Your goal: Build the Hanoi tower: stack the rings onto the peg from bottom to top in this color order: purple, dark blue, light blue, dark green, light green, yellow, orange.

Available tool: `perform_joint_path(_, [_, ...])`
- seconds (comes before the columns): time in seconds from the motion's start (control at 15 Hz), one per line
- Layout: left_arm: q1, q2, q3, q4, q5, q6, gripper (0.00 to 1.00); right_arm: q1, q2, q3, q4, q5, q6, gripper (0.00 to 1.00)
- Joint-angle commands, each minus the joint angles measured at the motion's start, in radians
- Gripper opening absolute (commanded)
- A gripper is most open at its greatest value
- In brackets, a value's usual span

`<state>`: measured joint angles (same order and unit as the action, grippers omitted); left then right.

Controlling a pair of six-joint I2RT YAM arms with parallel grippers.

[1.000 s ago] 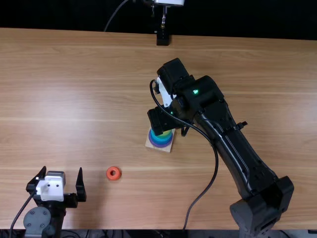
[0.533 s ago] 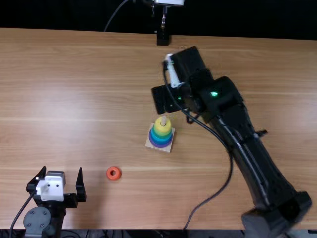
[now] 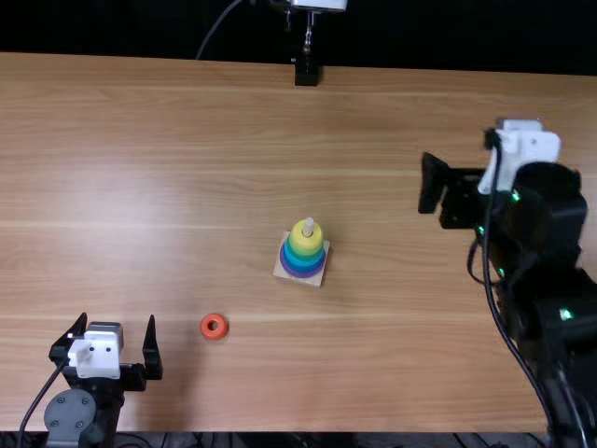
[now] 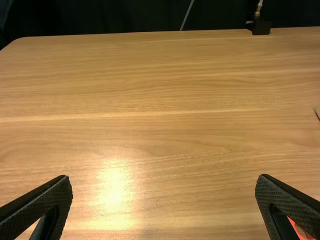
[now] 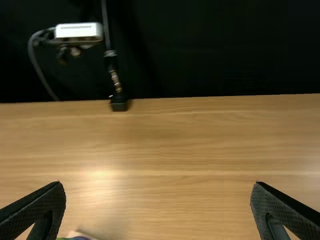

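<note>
At lower left, the orange ring looks light and rigid; pinch its outer sides. Left gripper and right gripper have fingers apart.

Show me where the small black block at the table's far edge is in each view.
Top view: block, at the table's far edge, beyond the ring tower.
Left wrist view: block, under its metal post.
Right wrist view: block, near the white box.
Shared landmark: the table's far edge.
</note>
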<state>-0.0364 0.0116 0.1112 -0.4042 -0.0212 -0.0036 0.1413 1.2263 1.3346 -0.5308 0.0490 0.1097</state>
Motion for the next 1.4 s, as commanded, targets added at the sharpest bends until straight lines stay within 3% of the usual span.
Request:
perform_joint_path(0.0, [0.009,-0.012,-0.111,-0.074,0.001,0.004,1.0,-0.059,-0.123,-0.117,0.046,0.012,0.003,1.0])
perform_joint_path(0.07, [0.009,-0.012,-0.111,-0.074,0.003,0.004,1.0,-0.109,-0.206,-0.192,0.095,0.004,-0.007,1.0])
perform_joint_path(0.13, [0.009,-0.012,-0.111,-0.074,0.001,0.004,1.0,-0.16,-0.28,-0.27,0.141,-0.023,-0.058,1.0])
perform_joint_path(0.27, [0.009,-0.012,-0.111,-0.074,0.001,0.004,1.0,-0.217,-0.413,-0.407,0.167,-0.176,-0.261,1.0])
perform_joint_path(0.33, [0.009,-0.012,-0.111,-0.074,0.001,0.004,1.0,-0.223,-0.493,-0.474,0.167,-0.193,-0.312,1.0])
perform_joint_path(0.53, [0.009,-0.012,-0.111,-0.074,0.003,0.004,1.0,-0.224,-0.686,-0.621,0.158,-0.191,-0.29,1.0])
perform_joint_path(0.8, [0.009,-0.012,-0.111,-0.074,0.003,0.004,1.0,-0.23,-0.939,-0.821,0.156,-0.18,-0.288,1.0])
perform_joint_path(1.0, [0.009,-0.012,-0.111,-0.074,0.001,0.004,1.0,-0.226,-1.076,-0.965,0.138,-0.075,-0.288,1.0])
perform_joint_path(1.07, [0.009,-0.012,-0.111,-0.074,0.001,0.004,1.0,-0.223,-1.11,-0.996,0.139,-0.056,-0.286,1.0])
perform_joint_path(1.2, [0.009,-0.012,-0.111,-0.074,0.003,0.004,1.0,-0.223,-1.143,-1.055,0.151,-0.043,-0.286,1.0])
perform_joint_path(1.33, [0.009,-0.012,-0.111,-0.074,0.001,0.004,1.0,-0.224,-1.197,-1.114,0.152,-0.043,-0.288,1.0])
